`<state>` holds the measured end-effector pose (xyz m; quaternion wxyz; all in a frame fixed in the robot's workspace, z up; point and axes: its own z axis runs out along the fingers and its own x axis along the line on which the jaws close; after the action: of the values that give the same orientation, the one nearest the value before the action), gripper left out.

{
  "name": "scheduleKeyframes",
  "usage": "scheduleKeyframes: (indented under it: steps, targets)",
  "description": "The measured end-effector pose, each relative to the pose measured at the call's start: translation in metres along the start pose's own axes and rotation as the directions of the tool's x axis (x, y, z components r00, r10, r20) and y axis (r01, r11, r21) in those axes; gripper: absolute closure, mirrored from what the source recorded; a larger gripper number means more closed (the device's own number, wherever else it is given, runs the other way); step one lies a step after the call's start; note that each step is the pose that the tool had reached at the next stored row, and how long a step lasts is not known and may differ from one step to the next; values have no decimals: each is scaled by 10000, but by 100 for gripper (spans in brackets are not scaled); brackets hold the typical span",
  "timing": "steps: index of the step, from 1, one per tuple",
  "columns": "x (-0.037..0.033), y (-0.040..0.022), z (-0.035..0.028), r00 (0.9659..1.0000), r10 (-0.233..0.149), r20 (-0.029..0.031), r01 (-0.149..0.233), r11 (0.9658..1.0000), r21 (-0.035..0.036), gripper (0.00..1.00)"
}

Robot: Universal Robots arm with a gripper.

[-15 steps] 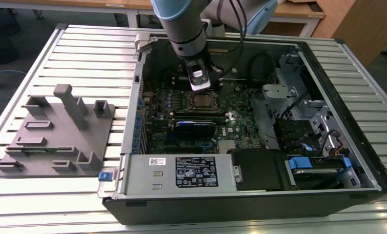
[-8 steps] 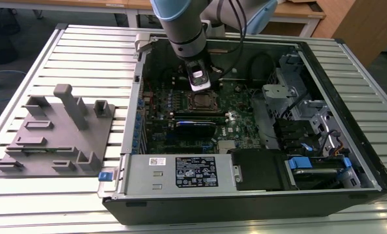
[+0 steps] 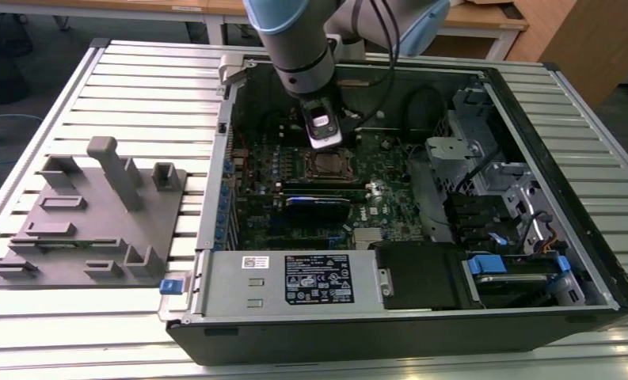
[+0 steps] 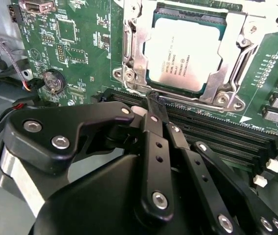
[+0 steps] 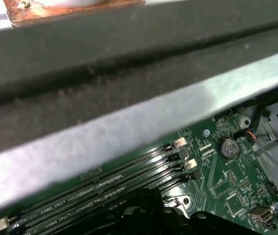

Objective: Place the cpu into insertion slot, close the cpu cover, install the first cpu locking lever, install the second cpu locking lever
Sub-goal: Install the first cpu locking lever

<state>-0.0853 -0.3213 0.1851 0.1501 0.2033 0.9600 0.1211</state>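
Standing over the open computer case (image 3: 567, 261), I see the arm (image 3: 298, 47) reaching down from the far side, its gripper (image 3: 325, 142) hanging just above the far edge of the insertion slot (image 3: 328, 165) on the green motherboard (image 3: 388, 166). In the second wrist view the gripper (image 4: 153, 100) shows as black linked fingers (image 4: 153, 147) drawn together to a narrow tip, with nothing between them, and that tip sits right at the silver rim of the socket, beside the long black memory slots (image 4: 217, 134).

The cpu (image 4: 185, 54) already lies in the insertion slot (image 4: 129, 49), its dull silver top facing up. The cpu cover (image 4: 237, 44) is down around it, the chip showing through the square window. A thin metal lever (image 4: 134, 90) runs along the socket edge nearest the fingertips; whether it is latched I cannot tell.

A round coin battery (image 4: 54, 81) sits on the board well apart from the socket, and it shows again in the first wrist view (image 5: 228, 148), near the ends of the memory slots (image 5: 104, 183).

On the ribbed metal table (image 3: 134, 87), toward the exterior view's left of the case, rests a grey fixture plate (image 3: 92, 229) with upright posts. A labelled silver power supply box (image 3: 292, 281) fills the near corner of the case.
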Motion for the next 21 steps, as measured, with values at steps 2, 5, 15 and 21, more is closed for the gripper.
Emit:
scheduleKeyframes:
  steps: [2,5,15,21]
  targets:
    - [2,-3,7,10000,3,3,-3,10000,-12,89]
    - [2,-2,10,10000,23,-15,-23,10000,-65,89]
    - [-11,3,20,10000,25,-15,-25,10000,-74,89]
    - [-22,15,-17,10000,25,-16,-25,10000,-75,89]
